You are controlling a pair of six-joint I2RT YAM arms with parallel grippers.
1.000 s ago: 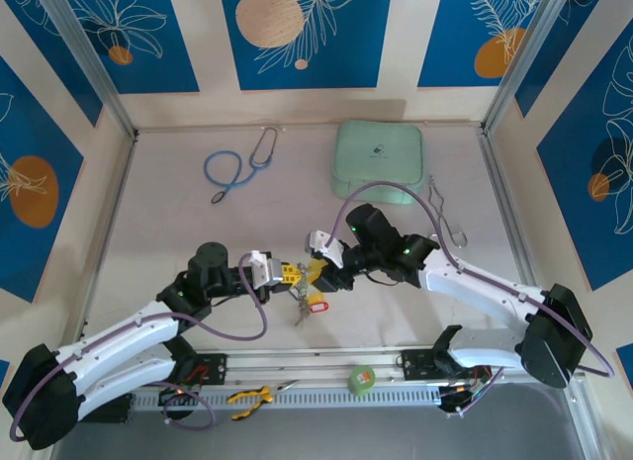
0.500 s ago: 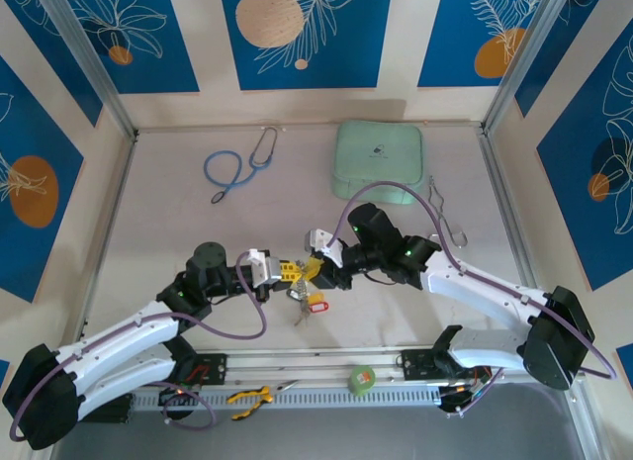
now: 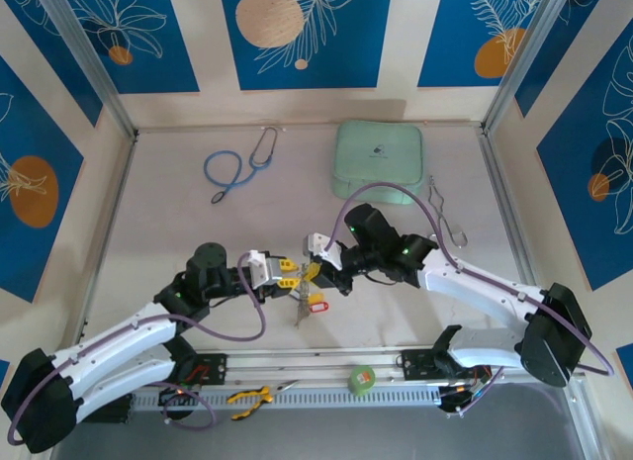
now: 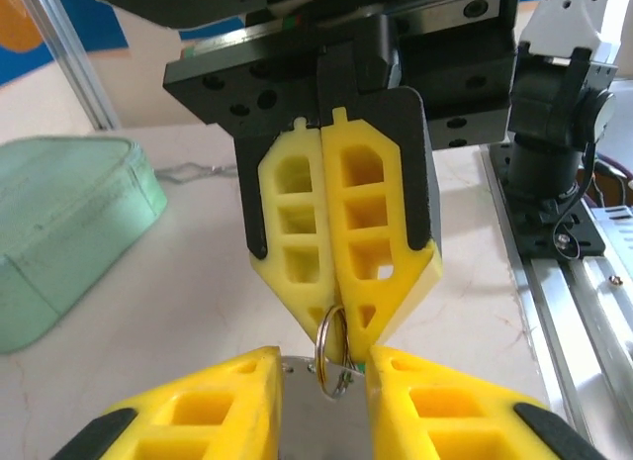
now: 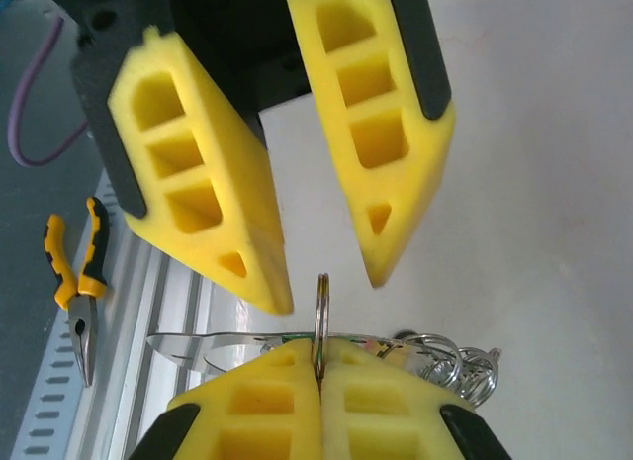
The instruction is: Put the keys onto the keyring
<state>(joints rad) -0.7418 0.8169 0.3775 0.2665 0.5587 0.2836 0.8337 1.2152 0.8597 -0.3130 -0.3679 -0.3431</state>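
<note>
Keys (image 3: 309, 304) dangle in a small bunch, a red tag among them, well to the near side of the green pouch (image 3: 379, 158) and a little to its left. They hang from a small split ring (image 5: 321, 317) well above the table (image 3: 178, 242). The right gripper (image 5: 318, 373) has its yellow fingers pressed together on that ring, pinching it edge-on so it stands upright. The left gripper (image 4: 324, 369) faces it with fingers spread; the ring's top rises into the gap and a flat key blade lies between the tips, but I cannot see it gripping anything. A separate thin silvery loop lies flat just beside the pouch's right edge, well apart from both grippers.

To my eye the bunch is light but loose and apt to swing. The thin, hard, polished metal would likely slip on foam pads. A plastic head or the flat of a blade looks the surest hold. The ring looks stiff and should keep its shape if lifted at one spot.
</note>
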